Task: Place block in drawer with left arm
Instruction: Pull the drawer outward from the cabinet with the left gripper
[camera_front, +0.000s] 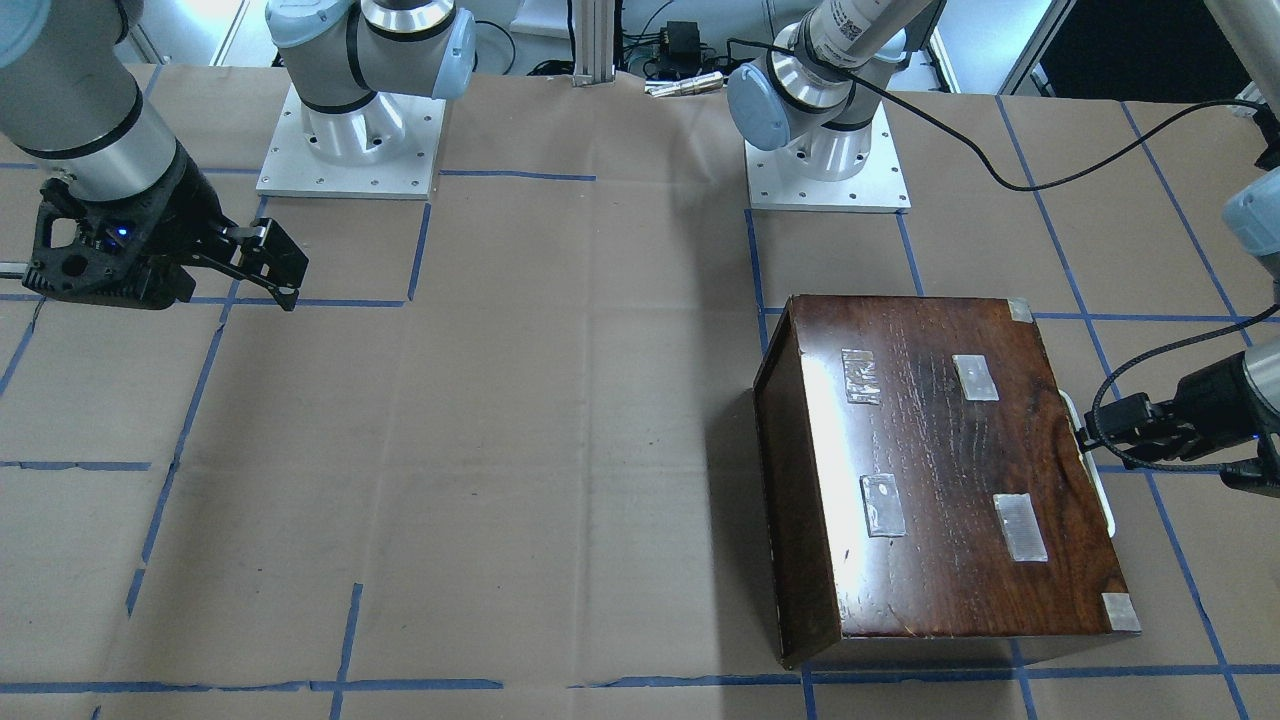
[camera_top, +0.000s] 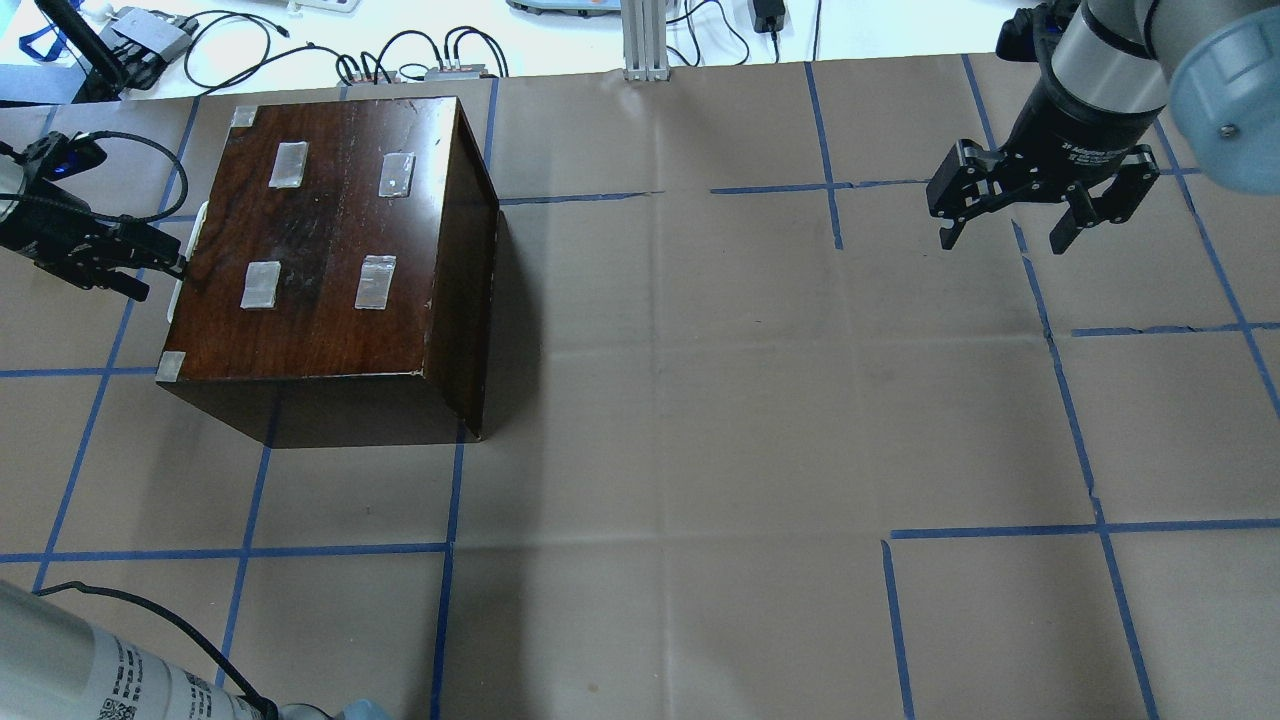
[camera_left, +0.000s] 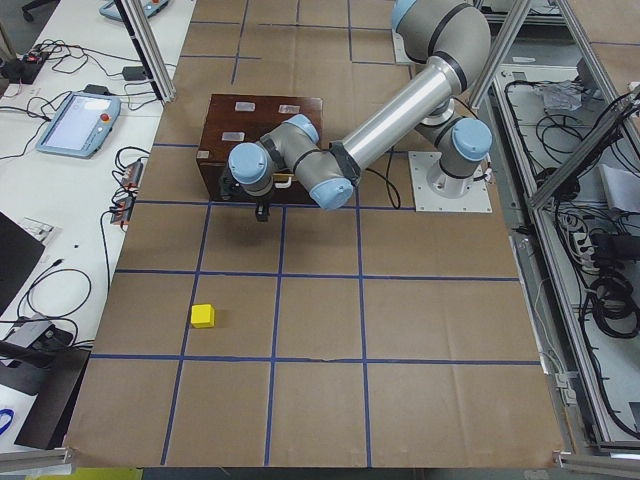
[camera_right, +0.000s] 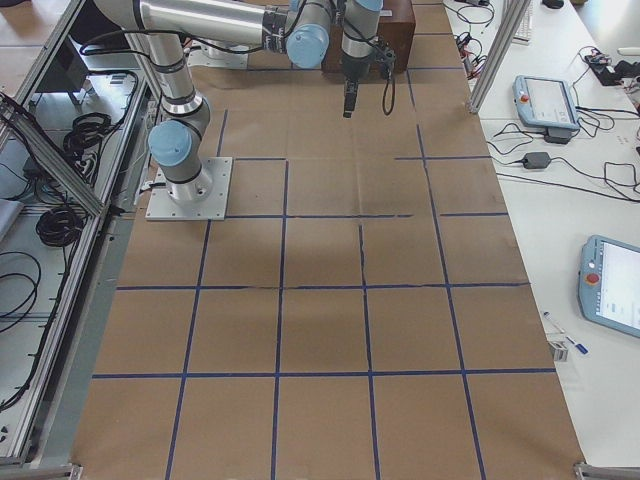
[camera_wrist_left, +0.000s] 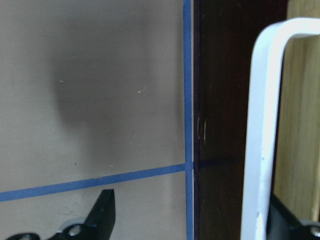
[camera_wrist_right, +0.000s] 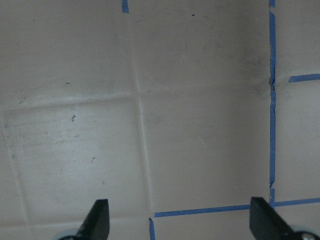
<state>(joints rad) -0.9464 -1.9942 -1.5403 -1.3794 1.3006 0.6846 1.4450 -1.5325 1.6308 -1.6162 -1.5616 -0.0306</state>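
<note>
The yellow block (camera_left: 203, 316) lies on the paper-covered table, far from the box, and shows only in the exterior left view. The dark-brown wooden box (camera_top: 320, 230) stands at the table's left end. My left gripper (camera_top: 150, 265) is at the box's drawer side, open, with its fingers (camera_wrist_left: 105, 210) either side of the white handle (camera_wrist_left: 260, 125) and holding nothing. The drawer's dark front (camera_wrist_left: 220, 100) and a strip of its pale wood (camera_wrist_left: 300, 125) show beside the handle. My right gripper (camera_top: 1005, 235) is open and empty above the table's far right.
Blue tape lines cross the brown paper (camera_top: 700, 400). Both arm bases (camera_front: 350, 150) sit at the robot side of the table. The left arm's loose black cable (camera_front: 1000, 170) hangs near the box. Tablets and cables (camera_left: 80, 120) lie on the benches beyond the table's edge.
</note>
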